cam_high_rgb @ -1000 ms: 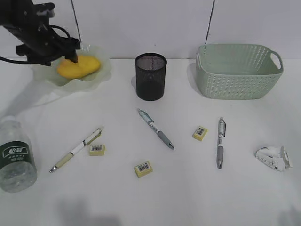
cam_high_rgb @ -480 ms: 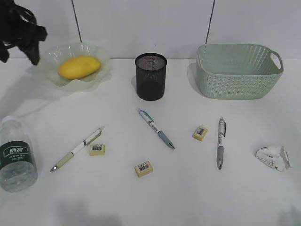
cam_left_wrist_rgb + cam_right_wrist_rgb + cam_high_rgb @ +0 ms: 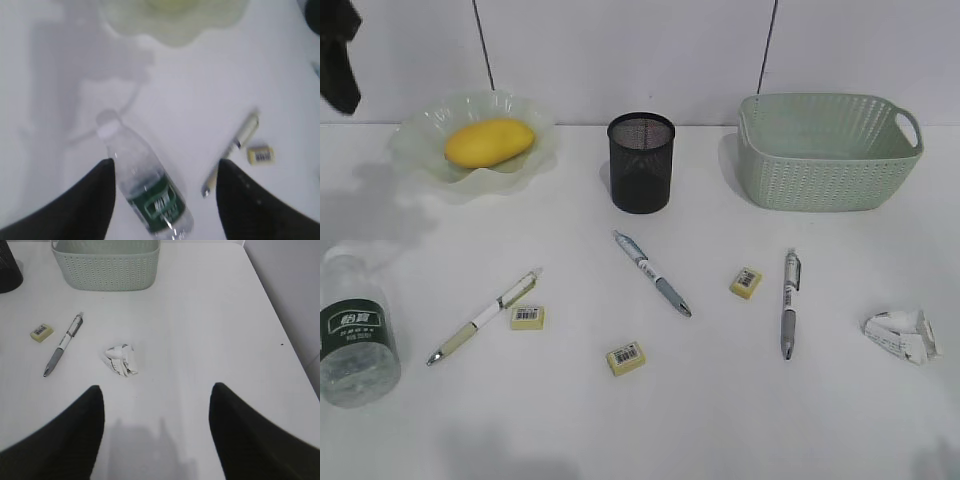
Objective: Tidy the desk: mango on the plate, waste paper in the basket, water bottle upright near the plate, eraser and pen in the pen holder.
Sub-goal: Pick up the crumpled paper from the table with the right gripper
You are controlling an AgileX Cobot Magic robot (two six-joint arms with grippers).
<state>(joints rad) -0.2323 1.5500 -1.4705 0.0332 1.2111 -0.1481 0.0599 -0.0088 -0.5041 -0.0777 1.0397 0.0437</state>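
Observation:
The mango (image 3: 488, 141) lies on the green plate (image 3: 420, 150) at the back left. The water bottle (image 3: 355, 335) lies on its side at the front left; it also shows in the left wrist view (image 3: 147, 187). My left gripper (image 3: 165, 165) is open and empty, high above the bottle; only a dark tip (image 3: 340, 55) of it shows in the exterior view. The waste paper (image 3: 902, 335) lies at the front right, also in the right wrist view (image 3: 121, 360). My right gripper (image 3: 156, 390) is open, empty, short of the paper. The pen holder (image 3: 640, 162) and basket (image 3: 825, 150) stand at the back.
Three pens (image 3: 485, 317) (image 3: 652, 273) (image 3: 789, 303) and three yellow erasers (image 3: 527, 318) (image 3: 625, 358) (image 3: 745, 282) lie scattered on the white desk (image 3: 720, 420). The desk's right edge (image 3: 280, 325) shows in the right wrist view.
My left gripper let go of the mango on the plate, then rose and drew back to the upper left, almost out of the exterior view. Nothing else moved.

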